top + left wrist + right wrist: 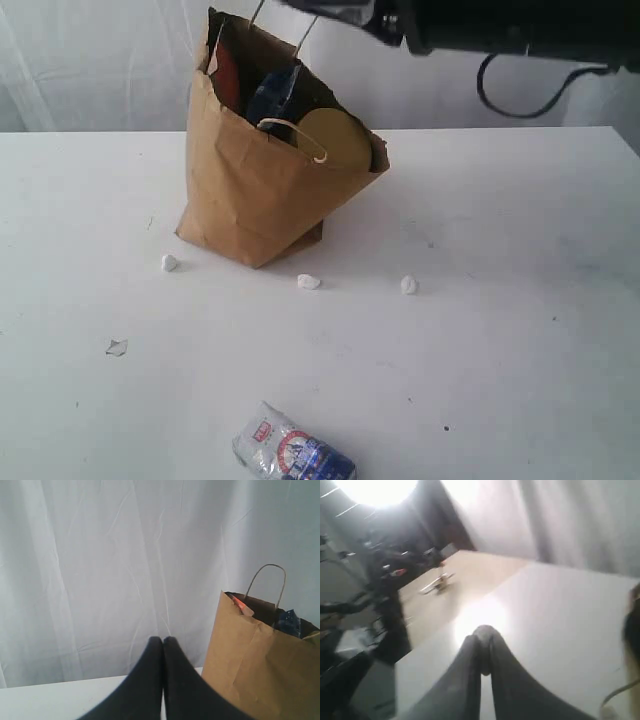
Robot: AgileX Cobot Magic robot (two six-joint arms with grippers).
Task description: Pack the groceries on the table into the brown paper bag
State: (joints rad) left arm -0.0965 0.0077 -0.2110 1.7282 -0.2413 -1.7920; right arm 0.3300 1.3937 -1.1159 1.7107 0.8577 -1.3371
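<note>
The paper bag (255, 200) stands on the surface (500, 330) at about eleven o'clock from its middle. Inside the bag, a jar (333, 138) sits on the three o'clock side, with a pasta pack (272, 95) at its ten o'clock. Three crumbs (309, 282) lie near the bag's six o'clock side. A packet (292, 455) lies well apart at six o'clock, and a scrap (117, 347) at eight.

Open tabletop (520, 330) around small white-blue packet (292, 455); brown paper bag (255, 195) well behind

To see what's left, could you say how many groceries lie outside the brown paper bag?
1: a small white-blue packet on the white tabletop, low in the exterior view, apart from the brown paper bag. Others may lie off-frame.
</note>
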